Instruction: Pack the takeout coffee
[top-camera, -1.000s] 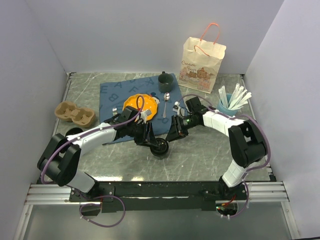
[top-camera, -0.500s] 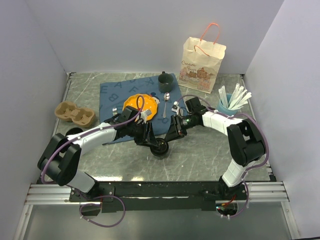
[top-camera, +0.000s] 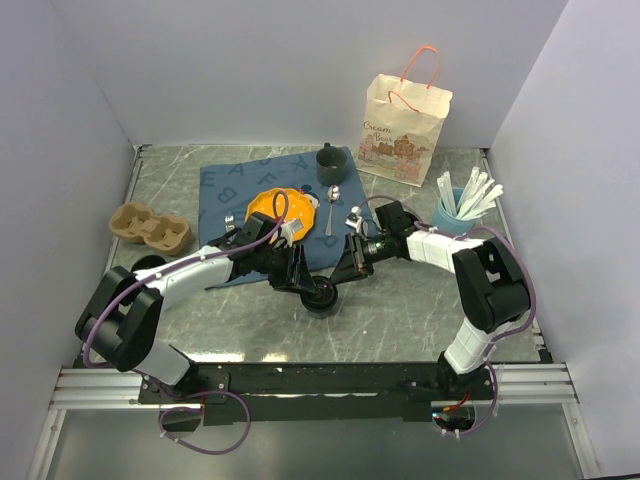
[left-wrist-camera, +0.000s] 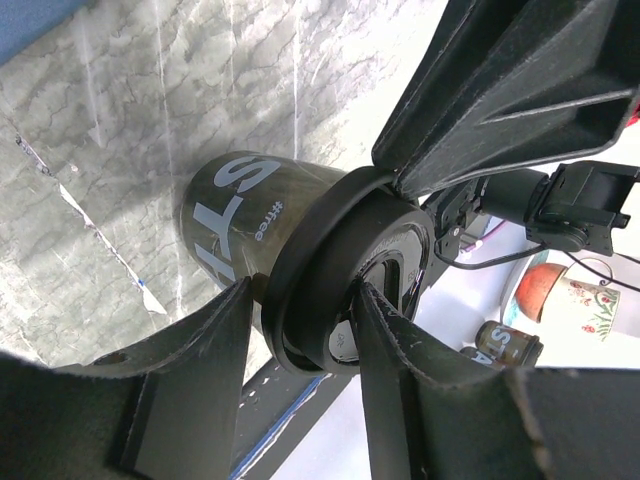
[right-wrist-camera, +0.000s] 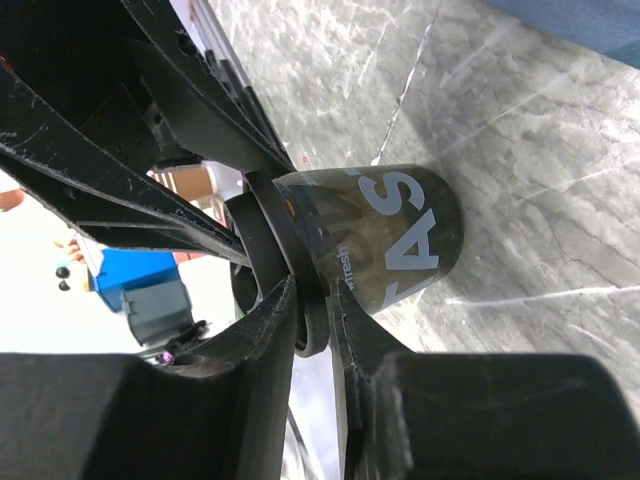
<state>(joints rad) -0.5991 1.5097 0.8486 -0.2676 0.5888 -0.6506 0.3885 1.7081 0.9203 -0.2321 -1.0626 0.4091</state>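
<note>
A dark coffee cup (top-camera: 322, 294) with pale lettering stands on the marble table in front of the blue mat, with a black lid (left-wrist-camera: 345, 270) on its top. My left gripper (top-camera: 300, 276) reaches in from the left, and its fingers sit on either side of the lid (left-wrist-camera: 300, 300), partly open. My right gripper (top-camera: 345, 270) comes in from the right and pinches the lid's rim (right-wrist-camera: 290, 260) between its fingertips (right-wrist-camera: 318, 300). The cup's body (right-wrist-camera: 400, 230) shows below the rim. A paper takeout bag (top-camera: 405, 120) stands upright at the back right.
A cardboard cup carrier (top-camera: 150, 227) lies at the left, with a black disc (top-camera: 148, 265) near it. On the blue mat (top-camera: 240, 185) are an orange plate (top-camera: 280, 208), a dark mug (top-camera: 329, 160) and a spoon (top-camera: 333, 205). A blue cup of stirrers (top-camera: 460, 205) stands at the right.
The right arm's wrist has shifted slightly. The cup and the left gripper have stayed where they were.
</note>
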